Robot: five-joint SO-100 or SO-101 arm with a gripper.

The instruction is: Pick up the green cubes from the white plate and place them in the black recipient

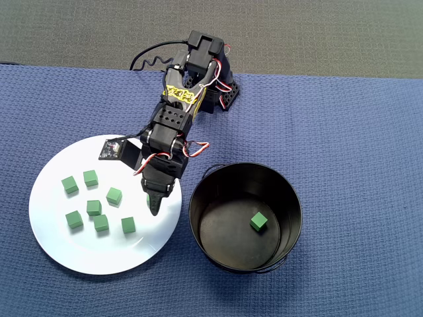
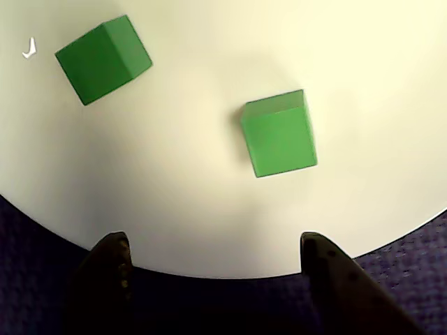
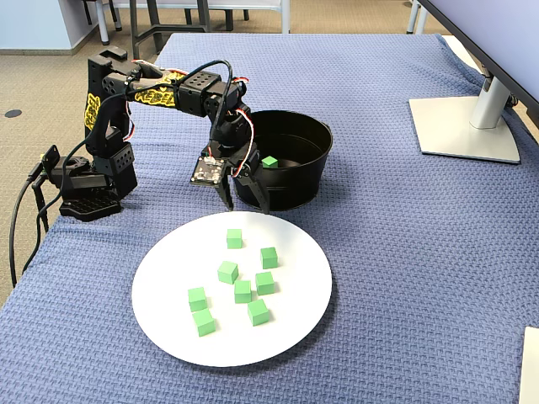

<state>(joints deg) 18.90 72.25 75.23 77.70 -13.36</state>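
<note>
1. I take the plate as my landmark and read the overhead view from left to right. Seven cubes lie on its left and middle part; an eighth lies on its right part, under the gripper, and a ninth already sits in the bucket, which stands just beside the plate's right rim.
2. The cube nearest the plate's right side is the one partly hidden under the gripper; another lies below it, nearer the middle. I judge the first of these two is my next pick, as it sits closest to the fingers.
3. The gripper hangs over the plate's right edge, empty. In the wrist view its two fingertips stand well spread, poised above the plate's rim, with nothing between them.
4. In that wrist view one cube lies just ahead on the plate, nearer the right fingertip than the left; a second lies further in, to the left.
5. To do this well, I would shift the jaws right until the near cube is centred between them, and turn the wrist so the fingers meet its flat faces, since it sits slightly skewed.
6. I would then descend low without scraping the glossy plate, and close gently so that the cube does not slide away.
</note>
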